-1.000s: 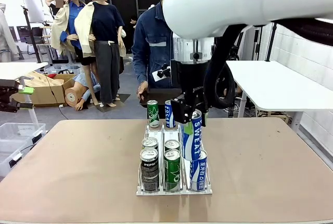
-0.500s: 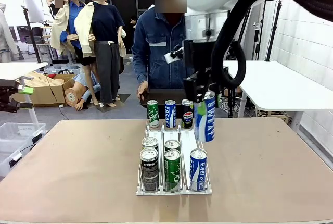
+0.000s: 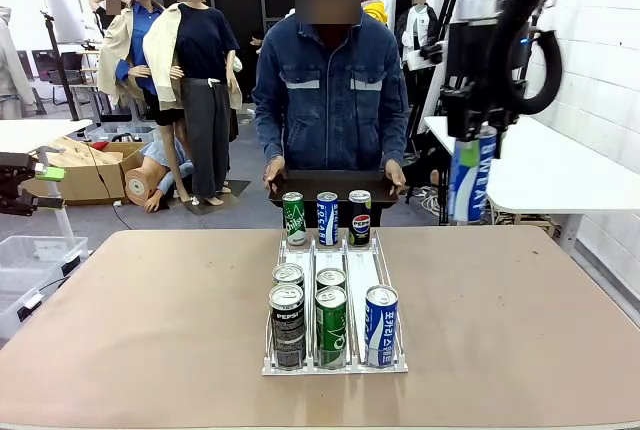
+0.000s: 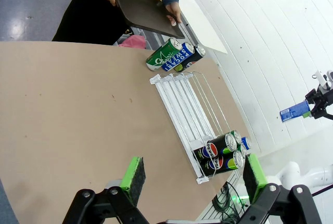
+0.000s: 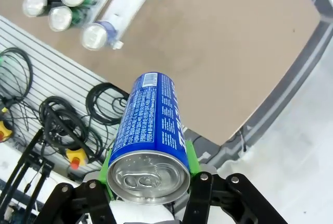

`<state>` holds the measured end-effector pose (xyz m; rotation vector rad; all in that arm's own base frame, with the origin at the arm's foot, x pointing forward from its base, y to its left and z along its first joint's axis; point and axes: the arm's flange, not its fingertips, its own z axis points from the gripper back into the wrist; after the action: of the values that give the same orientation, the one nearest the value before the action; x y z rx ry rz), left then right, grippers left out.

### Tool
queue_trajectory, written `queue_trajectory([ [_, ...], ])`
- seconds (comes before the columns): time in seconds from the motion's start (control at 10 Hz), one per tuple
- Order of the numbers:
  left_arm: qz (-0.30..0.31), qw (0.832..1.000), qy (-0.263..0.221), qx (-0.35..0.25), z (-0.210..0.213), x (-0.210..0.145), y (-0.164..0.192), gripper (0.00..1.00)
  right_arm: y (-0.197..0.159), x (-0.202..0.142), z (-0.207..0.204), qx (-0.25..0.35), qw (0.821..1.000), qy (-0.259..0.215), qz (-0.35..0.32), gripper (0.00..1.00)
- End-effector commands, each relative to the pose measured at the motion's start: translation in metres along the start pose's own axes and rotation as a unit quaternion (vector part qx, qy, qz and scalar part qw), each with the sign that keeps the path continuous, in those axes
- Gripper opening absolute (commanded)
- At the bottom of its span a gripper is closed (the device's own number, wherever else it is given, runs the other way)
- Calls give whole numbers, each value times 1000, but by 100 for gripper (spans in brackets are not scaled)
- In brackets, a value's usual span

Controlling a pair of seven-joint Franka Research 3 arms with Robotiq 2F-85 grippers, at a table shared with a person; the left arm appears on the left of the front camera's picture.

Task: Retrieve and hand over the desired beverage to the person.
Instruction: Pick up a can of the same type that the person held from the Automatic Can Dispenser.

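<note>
My right gripper [image 3: 470, 130] is shut on a tall blue Pocari Sweat can [image 3: 468, 177], held high above the table's far right. In the right wrist view the same blue can [image 5: 148, 135] sits between the green pads [image 5: 190, 155]. The person [image 3: 330, 90] in a blue denim jacket stands at the far side and holds a dark tray [image 3: 330, 185] with both hands. My left gripper [image 4: 190, 177] is open with nothing between its pads, off at the far left, well away from the rack [image 4: 184, 112].
A clear wire rack [image 3: 335, 350] stands mid-table with several cans: green, blue and Pepsi cans at its far end, several more at its near end. A white table [image 3: 540, 165] stands off to the right. Bare tabletop lies to both sides of the rack.
My right gripper has lifted the blue can out of the rack and carried it up and to the right. The person's tray stays where it was.
</note>
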<state>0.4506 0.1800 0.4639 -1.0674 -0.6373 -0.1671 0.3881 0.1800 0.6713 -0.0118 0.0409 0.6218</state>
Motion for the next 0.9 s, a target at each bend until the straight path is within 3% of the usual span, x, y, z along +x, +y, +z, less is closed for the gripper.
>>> queue_trajectory([
  [0.0, 0, 1000, 2, 2, 1, 0, -1, 100, -34, -14, 3, 19, 1000, -9, -1, 0],
  [0.4, 0, 1000, 2, 2, 1, 0, -1, 100, -90, -43, -2, 15, 1000, -6, 2, 0],
  [0.8, 0, 1000, 2, 2, 1, 0, -1, 100, -101, -40, -5, 27, 1000, -6, -5, 0],
])
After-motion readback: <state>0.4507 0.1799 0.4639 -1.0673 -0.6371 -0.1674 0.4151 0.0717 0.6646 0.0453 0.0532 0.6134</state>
